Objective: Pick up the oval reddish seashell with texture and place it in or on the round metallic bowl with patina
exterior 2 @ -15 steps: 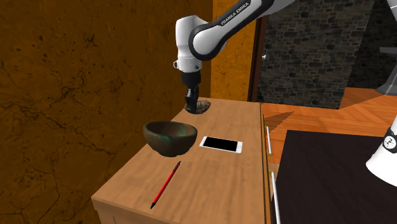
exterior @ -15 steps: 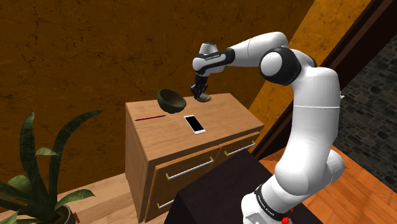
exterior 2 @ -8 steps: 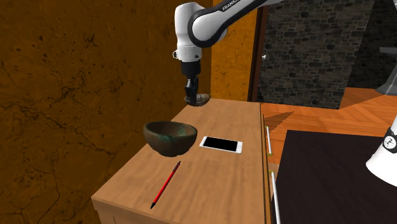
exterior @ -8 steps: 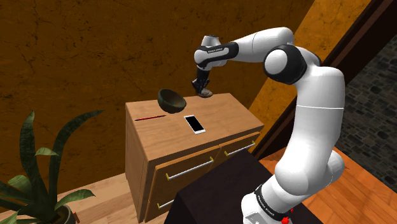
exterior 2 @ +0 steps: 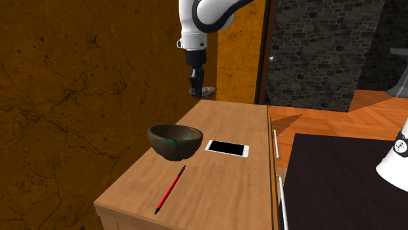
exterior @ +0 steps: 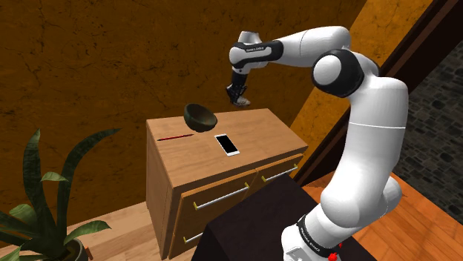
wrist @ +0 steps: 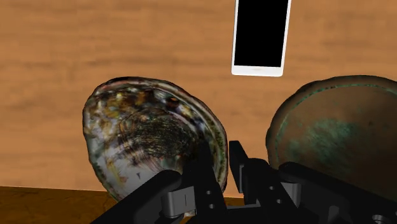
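An oval seashell point(wrist: 149, 137), mottled brown and grey with a reddish rim, hangs in the air above the far end of the wooden dresser top point(exterior: 252, 148). My gripper point(wrist: 219, 167) is shut on the shell's edge, its two black fingers pinching the rim. The shoulder view shows the gripper point(exterior: 237, 95) and shell point(exterior: 242, 101) well above the wood, and so does the second exterior view, with the gripper point(exterior 2: 195, 86) and shell point(exterior 2: 204, 91). A round dark bowl point(exterior 2: 174, 140) with green patina stands upright on the dresser; in the shoulder view the bowl point(exterior: 199, 117) lies left of the gripper and lower, and the bowl point(wrist: 337, 137) appears beside the shell.
A white-edged phone point(exterior 2: 227, 148) lies flat next to the bowl, and the phone point(wrist: 261, 35) is face up. A red pencil point(exterior 2: 171, 189) lies near the dresser's near end. A potted plant point(exterior: 41, 200) stands on the floor. An orange-brown wall rises behind the dresser.
The gripper has risen from just above the dresser top, carrying the shell higher. The bowl, phone and pencil have not moved.
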